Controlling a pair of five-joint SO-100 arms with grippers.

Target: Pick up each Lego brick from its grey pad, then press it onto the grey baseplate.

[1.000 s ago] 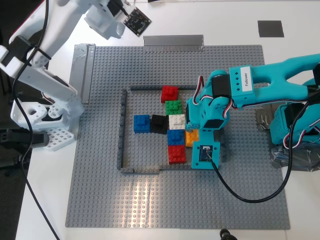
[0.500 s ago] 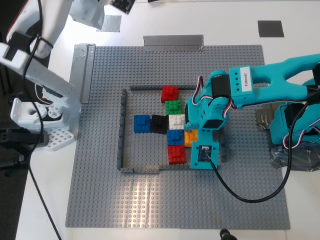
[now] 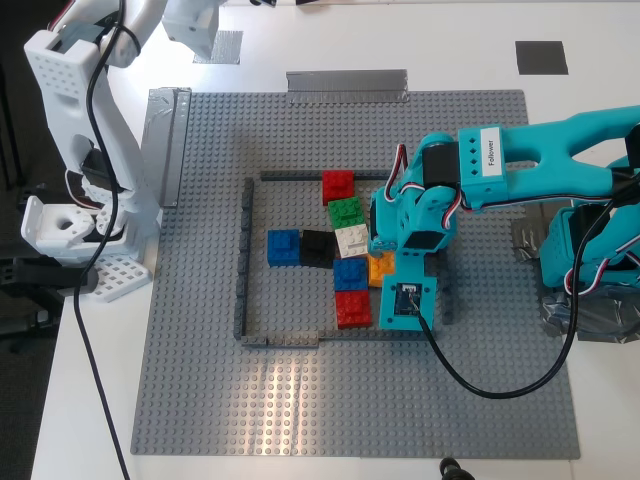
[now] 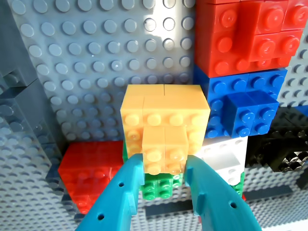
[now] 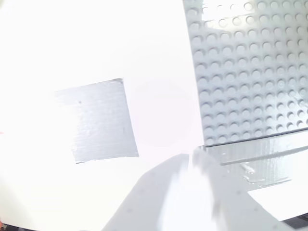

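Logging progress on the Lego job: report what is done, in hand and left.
Done: the light grey pad and the dark grey pad are bare, and a red brick sits on the baseplate. In hand: my first claw grips the orange brick inside the frame. Left: pressing it home and letting go; whether it is seated I cannot tell.

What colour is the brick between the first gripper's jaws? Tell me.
Orange brick; the first wrist view shows it best.

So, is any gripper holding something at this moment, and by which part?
My first gripper grips the small orange square studded plastic brick by its two opposite side faces. My second gripper holds nothing; it hangs near the silvery grey pad.
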